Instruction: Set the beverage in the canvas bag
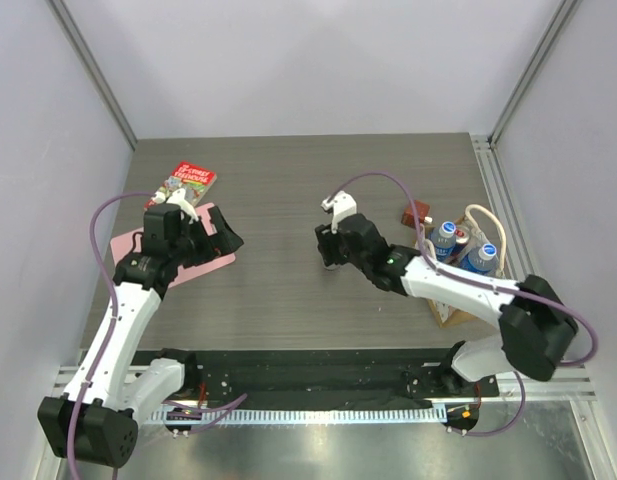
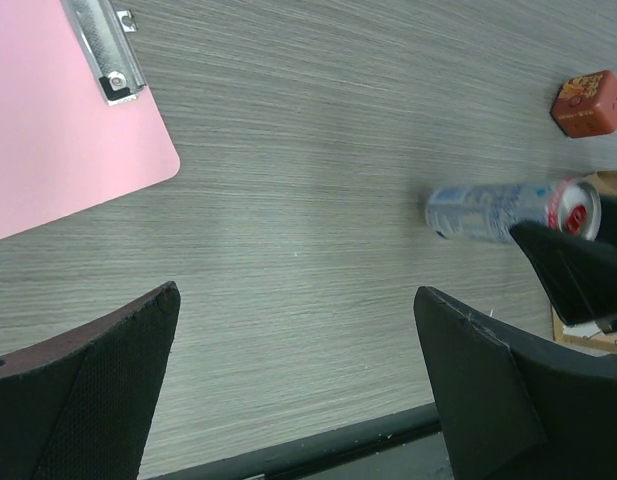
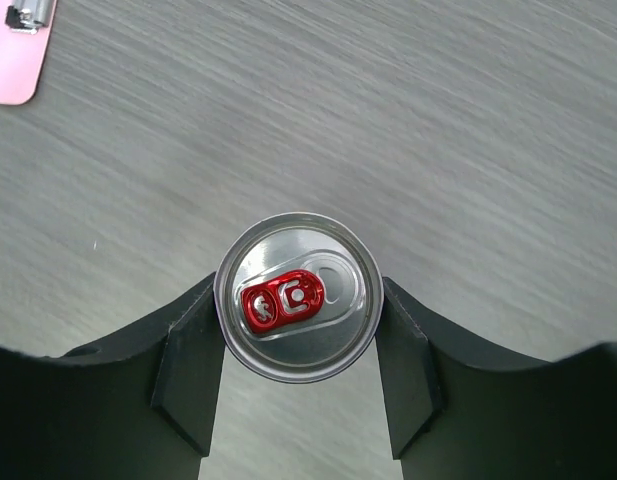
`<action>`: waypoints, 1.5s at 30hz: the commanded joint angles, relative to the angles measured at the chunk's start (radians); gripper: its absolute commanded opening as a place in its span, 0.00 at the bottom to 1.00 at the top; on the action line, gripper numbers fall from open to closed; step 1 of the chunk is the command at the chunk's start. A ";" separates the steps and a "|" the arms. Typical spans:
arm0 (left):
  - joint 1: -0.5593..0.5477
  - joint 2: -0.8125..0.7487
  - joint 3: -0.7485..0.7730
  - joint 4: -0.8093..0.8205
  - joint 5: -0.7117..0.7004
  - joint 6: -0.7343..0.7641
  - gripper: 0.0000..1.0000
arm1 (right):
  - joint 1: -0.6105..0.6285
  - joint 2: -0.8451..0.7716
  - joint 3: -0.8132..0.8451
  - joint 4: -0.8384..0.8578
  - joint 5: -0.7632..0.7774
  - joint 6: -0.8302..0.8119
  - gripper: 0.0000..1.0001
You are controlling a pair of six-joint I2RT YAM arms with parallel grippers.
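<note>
Grey table [image 1: 288, 190] bears the upright beverage can [image 3: 297, 297], gripped by right jaws (left jaws wide, idle); canvas bag [image 1: 450, 312] stands to its right.

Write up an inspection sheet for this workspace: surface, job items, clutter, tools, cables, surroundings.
Surface: grey wood-grain table, no spills seen.
Job's things: can, top up, clamped in the right tool; canvas bag near the table's right edge, two bottles in it.
Clutter: pink clipboard, book, red-brown block.
Tools: left tool open, holding nothing, above the table; right tool shut on the can.
Cables: purple cable looped over each arm.
Surroundings: pale walls, metal frame posts; nothing else seen.
</note>
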 commanded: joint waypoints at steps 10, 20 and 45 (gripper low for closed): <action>0.000 0.010 0.014 0.046 0.028 0.000 1.00 | 0.044 -0.241 -0.246 0.142 0.075 0.105 0.40; -0.001 0.016 0.014 0.048 0.034 -0.001 1.00 | 0.057 -0.236 -0.136 -0.100 0.052 0.096 0.83; -0.001 0.035 0.008 0.059 0.079 0.000 1.00 | 0.062 -0.046 0.137 -0.442 0.045 0.166 0.65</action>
